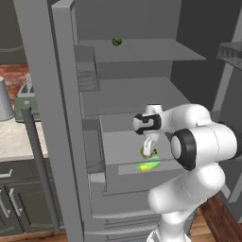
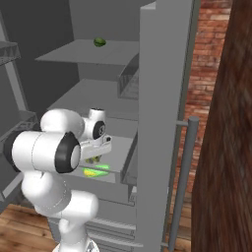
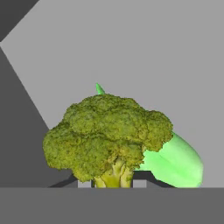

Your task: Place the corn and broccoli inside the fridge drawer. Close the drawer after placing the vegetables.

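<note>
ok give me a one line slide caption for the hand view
Broccoli gripped by its stalk in the shut jaws, held over the pale fridge drawer with the corn lying just behind it.

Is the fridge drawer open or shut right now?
Open. The fridge drawer stands pulled out, with the corn lying in it and the hand holding the broccoli just above.

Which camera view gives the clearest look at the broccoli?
The hand view: the broccoli fills the middle, florets and stalk sharp, corn behind it. In the left and right base views it is a small olive clump under the end effector, partly hidden.
</note>
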